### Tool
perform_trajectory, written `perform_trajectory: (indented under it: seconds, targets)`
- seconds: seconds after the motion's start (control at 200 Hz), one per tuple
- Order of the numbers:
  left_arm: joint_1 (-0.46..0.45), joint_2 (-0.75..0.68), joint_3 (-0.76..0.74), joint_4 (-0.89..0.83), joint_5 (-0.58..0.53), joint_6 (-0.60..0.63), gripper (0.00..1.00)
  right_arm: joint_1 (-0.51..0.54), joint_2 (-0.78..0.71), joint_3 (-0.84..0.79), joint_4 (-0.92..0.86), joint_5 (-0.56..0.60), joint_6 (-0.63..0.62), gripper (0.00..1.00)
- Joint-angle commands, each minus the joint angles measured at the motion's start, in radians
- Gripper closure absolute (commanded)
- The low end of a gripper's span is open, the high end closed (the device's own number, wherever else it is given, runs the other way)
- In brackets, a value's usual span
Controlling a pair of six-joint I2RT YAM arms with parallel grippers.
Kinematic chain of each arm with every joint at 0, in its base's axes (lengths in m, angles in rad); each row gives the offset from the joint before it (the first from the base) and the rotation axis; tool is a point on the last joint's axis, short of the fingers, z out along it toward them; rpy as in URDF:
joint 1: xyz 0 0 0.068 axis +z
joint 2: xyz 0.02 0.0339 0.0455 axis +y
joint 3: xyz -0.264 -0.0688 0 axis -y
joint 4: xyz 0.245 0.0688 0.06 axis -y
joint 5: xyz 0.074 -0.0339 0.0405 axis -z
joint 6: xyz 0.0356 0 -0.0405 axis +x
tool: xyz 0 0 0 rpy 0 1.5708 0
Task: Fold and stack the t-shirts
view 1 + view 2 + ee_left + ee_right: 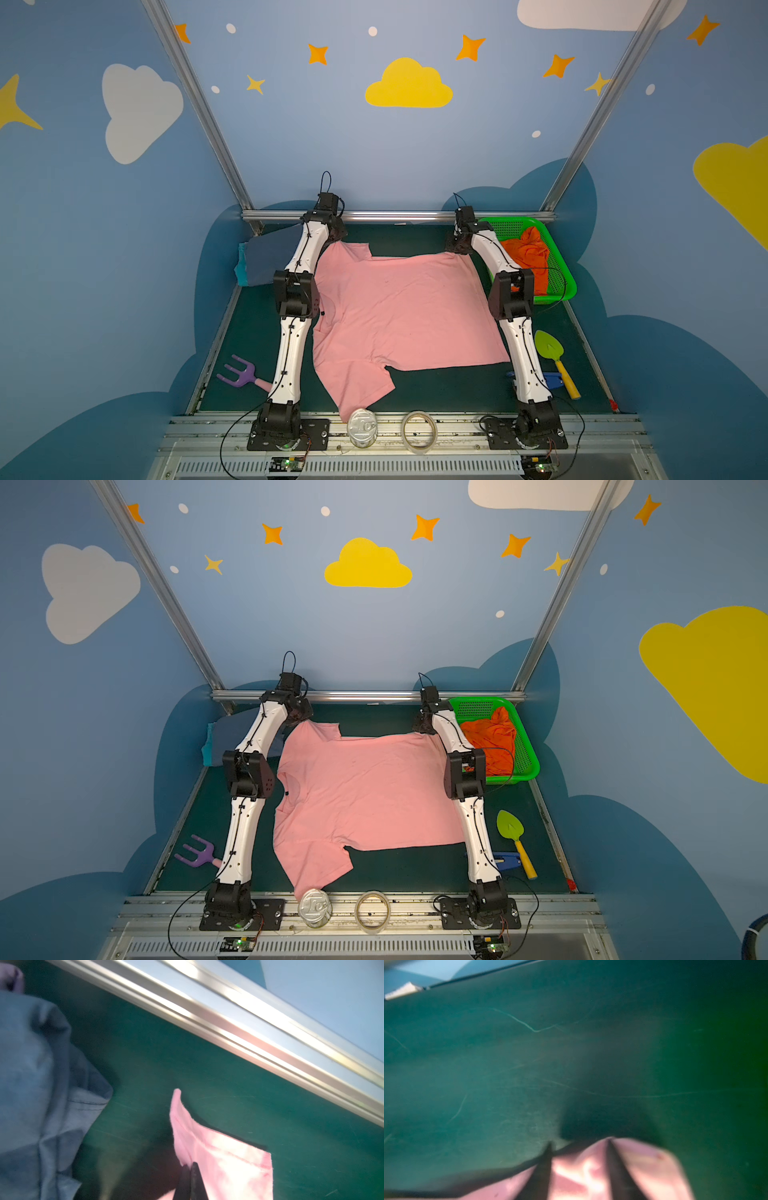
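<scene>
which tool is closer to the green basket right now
Right. The right tool is at the far right corner of the pink t-shirt, just beside the green basket; the left tool pinches the far sleeve, on the shirt's opposite side.

Only candidate lettering: raised scrolled mark pressed into lid of round silver metal tin (362,424), standing on grooved aluminium front rail (457,428) at near edge of tabletop. Same tin (314,907) seen in both top views. Mark looks like one large curly character followed by one or two smaller ones. Too small and too glary to read with confidence. Nothing else legible anywhere. Both wrist views blurred, no print made out.
</scene>
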Motion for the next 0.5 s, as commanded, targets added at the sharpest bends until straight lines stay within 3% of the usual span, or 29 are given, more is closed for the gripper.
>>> perform_trajectory:
  seconds: [0.0, 0.295, 0.496]
  targets:
    - [0.0, -0.04, 0.001, -0.043, 0.027, -0.023, 0.96, -0.001, 0.023, 0.024, -0.022, 0.002, 0.0, 0.99]
    - [0.02, -0.141, -0.03, -0.103, 0.015, -0.009, 0.96, -0.011, -0.145, -0.182, 0.112, 0.057, -0.023, 1.0]
    - [0.02, -0.282, -0.216, -0.088, 0.024, -0.027, 0.96, -0.015, -0.288, -0.361, 0.201, 0.05, -0.014, 1.0]
